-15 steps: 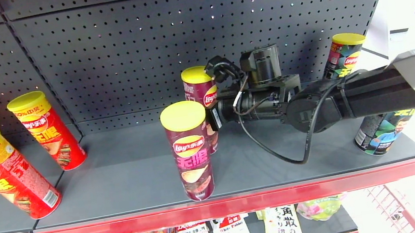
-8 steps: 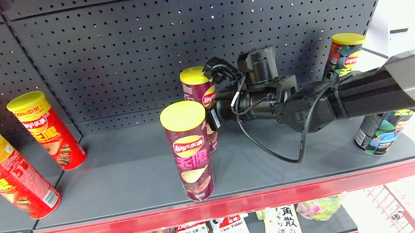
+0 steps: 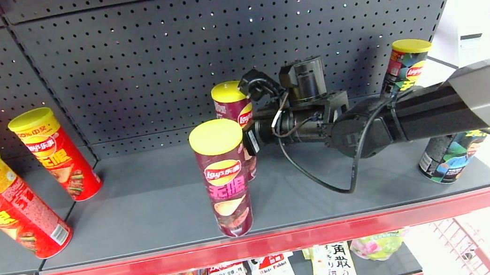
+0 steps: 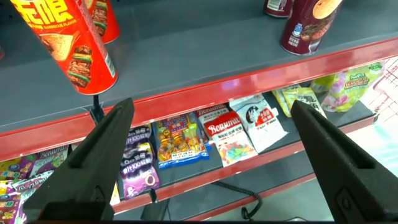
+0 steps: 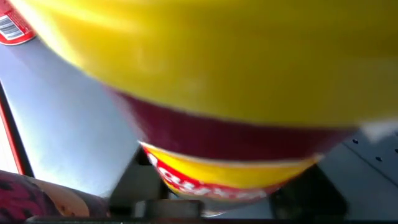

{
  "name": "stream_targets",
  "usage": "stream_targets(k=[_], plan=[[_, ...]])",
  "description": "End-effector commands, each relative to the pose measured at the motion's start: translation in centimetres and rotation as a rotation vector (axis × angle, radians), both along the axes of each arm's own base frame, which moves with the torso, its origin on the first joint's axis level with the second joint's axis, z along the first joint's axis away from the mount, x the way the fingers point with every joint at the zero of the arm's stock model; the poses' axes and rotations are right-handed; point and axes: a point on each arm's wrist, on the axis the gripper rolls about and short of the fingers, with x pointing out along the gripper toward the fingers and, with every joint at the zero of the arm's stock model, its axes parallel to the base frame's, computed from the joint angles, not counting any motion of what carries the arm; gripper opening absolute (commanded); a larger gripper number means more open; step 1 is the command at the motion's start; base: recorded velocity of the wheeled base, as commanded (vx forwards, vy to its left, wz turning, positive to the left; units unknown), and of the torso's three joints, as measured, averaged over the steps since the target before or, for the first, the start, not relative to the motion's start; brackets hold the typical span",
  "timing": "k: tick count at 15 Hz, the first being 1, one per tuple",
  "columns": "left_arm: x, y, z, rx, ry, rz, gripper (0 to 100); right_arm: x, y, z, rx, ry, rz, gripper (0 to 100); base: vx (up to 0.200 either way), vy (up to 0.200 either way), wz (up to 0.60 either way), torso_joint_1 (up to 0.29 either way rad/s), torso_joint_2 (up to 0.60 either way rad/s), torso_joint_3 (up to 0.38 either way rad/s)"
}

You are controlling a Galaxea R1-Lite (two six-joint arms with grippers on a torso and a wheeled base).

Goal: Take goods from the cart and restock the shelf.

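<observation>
1. Your right gripper (image 3: 248, 133) is letting go of a maroon chip can (image 3: 230, 104) with a yellow lid, upright, near the pegboard back of the shelf (image 3: 154, 201).
2. That can is sitting just behind a matching front can (image 3: 223, 173) at the shelf's front edge; you cannot tell whether its base is touching the shelf.
3. Your left gripper (image 4: 211, 104) is hanging spread wide, holding nothing, before the shelf's red lip and above the snack bags (image 4: 239, 134) below.
4. Red cans (image 3: 55, 153) are standing well to the left.
</observation>
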Motion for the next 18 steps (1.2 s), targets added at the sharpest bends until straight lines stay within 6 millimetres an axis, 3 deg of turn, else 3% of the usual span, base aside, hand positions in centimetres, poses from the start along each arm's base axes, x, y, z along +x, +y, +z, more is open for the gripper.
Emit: stream_targets(k=[1, 7, 13, 14, 18], plan=[[0.0, 0.0, 0.0, 0.001, 0.003, 0.000, 100, -0.1, 0.0, 0.1, 0.001, -0.001, 0.002, 100, 0.000, 0.000, 0.00, 0.000, 0.00, 0.000], [0.1, 0.0, -0.2, 0.000, 0.009, -0.002, 100, -1.0, -0.7, 0.7, -0.003, 0.002, -0.008, 100, 0.000, 0.000, 0.00, 0.000, 0.00, 0.000], [0.0, 0.0, -0.7, 0.000, 0.012, -0.005, 100, -3.9, -3.5, 1.0, -0.039, 0.043, -0.049, 100, 0.000, 0.000, 0.00, 0.000, 0.00, 0.000], [-0.3, 0.0, -1.0, -0.001, 0.002, -0.012, 100, -4.2, -4.8, 0.4, -0.060, 0.070, -0.072, 100, 0.000, 0.000, 0.00, 0.000, 0.00, 0.000], [-0.7, 0.1, -1.4, 0.000, 0.009, -0.018, 100, -4.4, -6.8, -0.2, -0.095, 0.087, -0.170, 100, 0.000, 0.000, 0.00, 0.000, 0.00, 0.000]])
